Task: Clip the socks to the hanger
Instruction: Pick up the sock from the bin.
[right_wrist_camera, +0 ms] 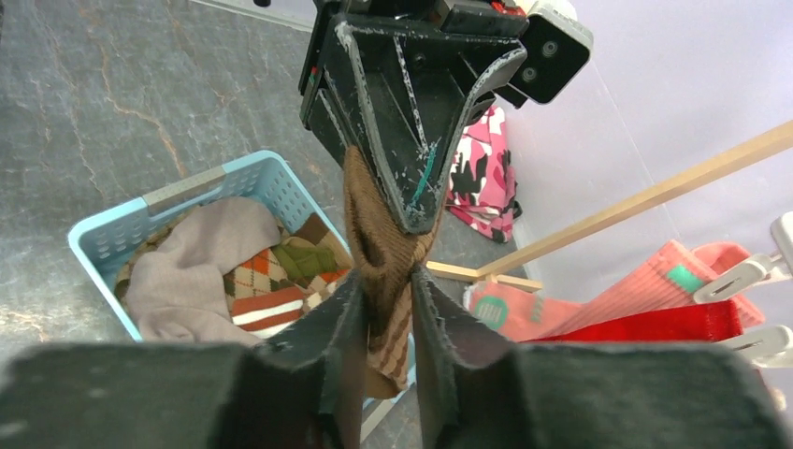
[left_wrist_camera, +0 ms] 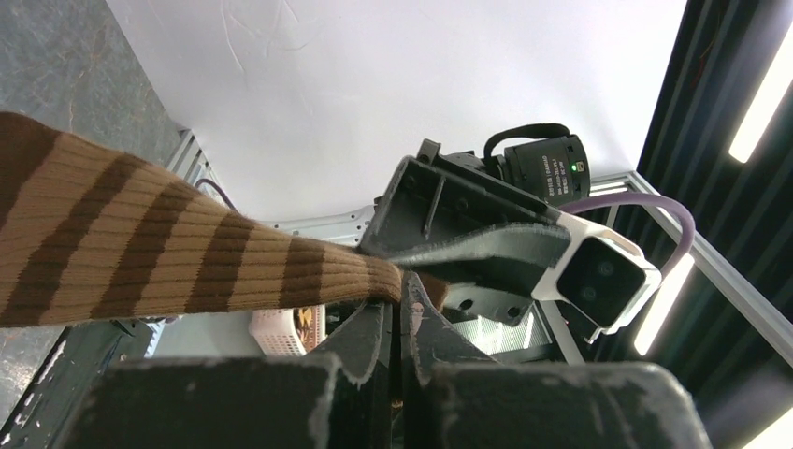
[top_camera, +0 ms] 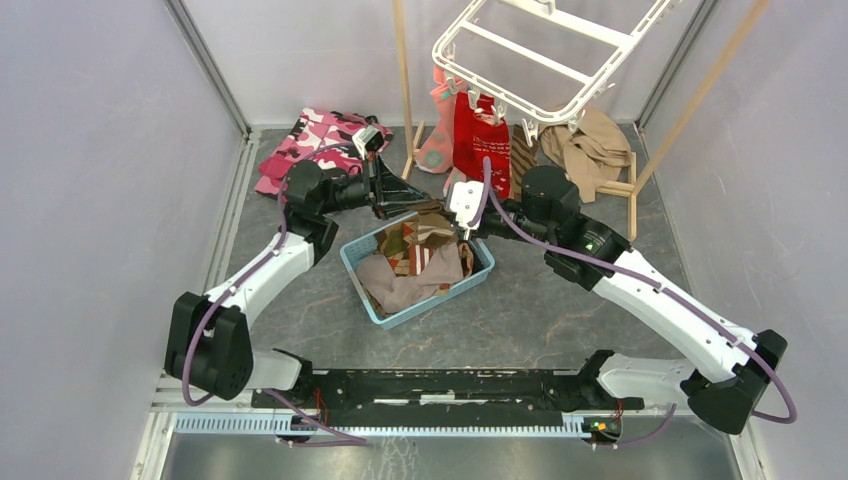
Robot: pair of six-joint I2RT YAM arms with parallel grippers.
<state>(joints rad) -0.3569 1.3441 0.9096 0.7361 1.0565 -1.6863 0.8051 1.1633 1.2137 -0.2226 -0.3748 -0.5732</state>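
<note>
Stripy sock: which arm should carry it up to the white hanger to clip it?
Probably the right arm: it sits nearer the hanger in the top view, and its fingers pinch the stripy sock. The left fingers hold it too, but farther from the hanger.

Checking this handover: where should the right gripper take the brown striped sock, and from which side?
Grip the bunched end just past the fingertips of the left gripper, approaching head-on from the robot's right. There the brown striped sock is pinched narrow, so it fits between the fingers of the right gripper.
</note>
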